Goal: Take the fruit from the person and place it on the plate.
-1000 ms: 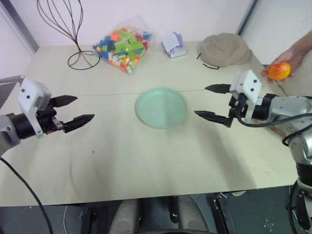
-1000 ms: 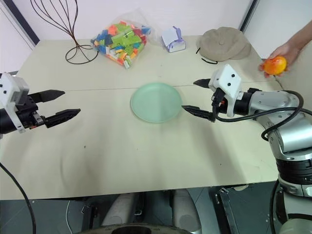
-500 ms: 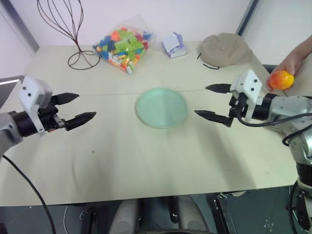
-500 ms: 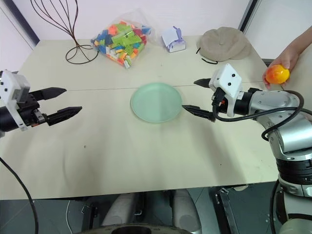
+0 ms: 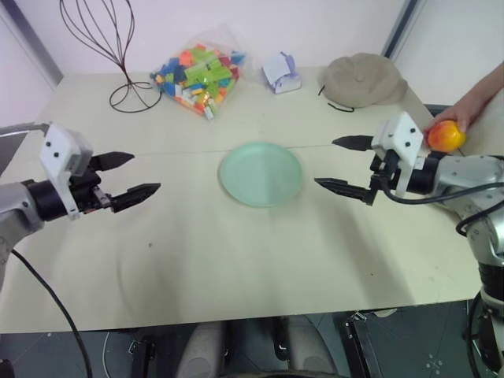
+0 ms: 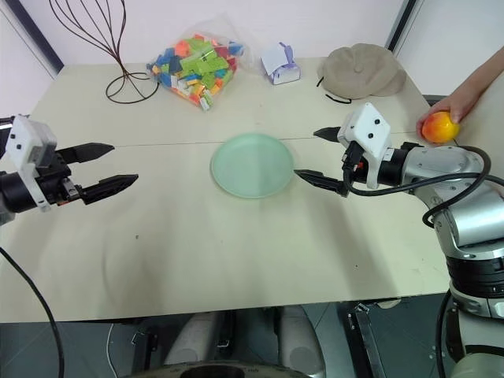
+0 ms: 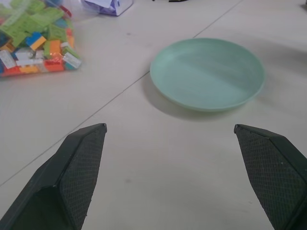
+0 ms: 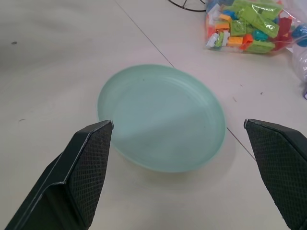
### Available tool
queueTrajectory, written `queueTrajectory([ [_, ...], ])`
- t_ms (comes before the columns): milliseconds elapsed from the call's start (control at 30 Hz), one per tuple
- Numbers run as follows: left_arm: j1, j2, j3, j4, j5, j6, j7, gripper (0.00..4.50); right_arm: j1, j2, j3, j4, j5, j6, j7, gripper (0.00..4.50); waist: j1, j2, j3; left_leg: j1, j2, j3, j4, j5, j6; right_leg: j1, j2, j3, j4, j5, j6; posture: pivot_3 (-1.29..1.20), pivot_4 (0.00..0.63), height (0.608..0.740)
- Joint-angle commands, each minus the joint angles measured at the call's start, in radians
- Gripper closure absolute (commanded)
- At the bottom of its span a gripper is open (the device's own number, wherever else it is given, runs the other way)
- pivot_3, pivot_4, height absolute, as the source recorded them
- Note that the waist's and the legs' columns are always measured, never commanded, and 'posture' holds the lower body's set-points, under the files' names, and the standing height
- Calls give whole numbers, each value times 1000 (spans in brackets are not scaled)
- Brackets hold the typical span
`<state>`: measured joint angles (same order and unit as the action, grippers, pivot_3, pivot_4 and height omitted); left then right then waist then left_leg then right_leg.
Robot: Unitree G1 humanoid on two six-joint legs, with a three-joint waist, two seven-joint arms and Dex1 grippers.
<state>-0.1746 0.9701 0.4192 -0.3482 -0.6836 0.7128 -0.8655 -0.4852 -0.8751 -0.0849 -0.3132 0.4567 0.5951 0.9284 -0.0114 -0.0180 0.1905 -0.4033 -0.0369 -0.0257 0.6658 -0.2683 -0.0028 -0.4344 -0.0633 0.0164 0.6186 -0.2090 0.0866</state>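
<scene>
Centre of the head view: 1 plate (image 5: pixel 261 174), pale green, flat on the table (image 5: pixel 236 260), bare.
Right edge, mid-height: 1 fruit (image 5: pixel 445 136), orange-red, held in the person's hand (image 5: pixel 466 109), just behind the right gripper's white housing.
Right of the plate: right gripper (image 5: pixel 342 164), fingers spread wide, holding nothing, pointing at the plate.
Left side: left gripper (image 5: pixel 136 175), fingers spread wide, holding nothing, well apart from the plate.
Upper area: 1 bag of bricks (image 5: pixel 197 71), 1 wire stand (image 5: pixel 118 47), 1 hat (image 5: pixel 362 79), 1 small box (image 5: pixel 281 72).
</scene>
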Motion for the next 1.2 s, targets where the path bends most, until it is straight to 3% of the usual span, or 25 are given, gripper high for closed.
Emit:
queueTrajectory([
  [33,-23,2,12,-5,0,-20,0,39,-4,-17,-41,-45,15,-1,-4,0,0,0,0,0,0,0,0,0,0,0,0,0,0,0,0,0,150,740],
  [667,-46,-23,-10,2,18,-38,17,39,11,0,-67,-94,41,42,-58,0,0,0,0,0,0,0,0,0,0,0,0,0,0,0,0,0,150,740],
  [833,-156,-154,-18,6,91,-130,196,39,4,11,-58,-103,55,50,-73,0,5,-1,0,0,0,0,1,0,0,0,0,0,0,2,3,0,150,740],
  [1000,-206,-279,-53,-15,251,-306,368,39,-4,13,-49,-101,53,49,-70,0,4,-1,0,0,-1,0,1,0,0,1,0,0,0,2,4,0,150,740],
  [1200,-250,-409,-40,-8,177,-297,437,39,-22,15,-38,-92,48,45,-66,0,3,-1,0,0,0,0,1,0,0,1,0,0,0,2,4,0,150,740],
])
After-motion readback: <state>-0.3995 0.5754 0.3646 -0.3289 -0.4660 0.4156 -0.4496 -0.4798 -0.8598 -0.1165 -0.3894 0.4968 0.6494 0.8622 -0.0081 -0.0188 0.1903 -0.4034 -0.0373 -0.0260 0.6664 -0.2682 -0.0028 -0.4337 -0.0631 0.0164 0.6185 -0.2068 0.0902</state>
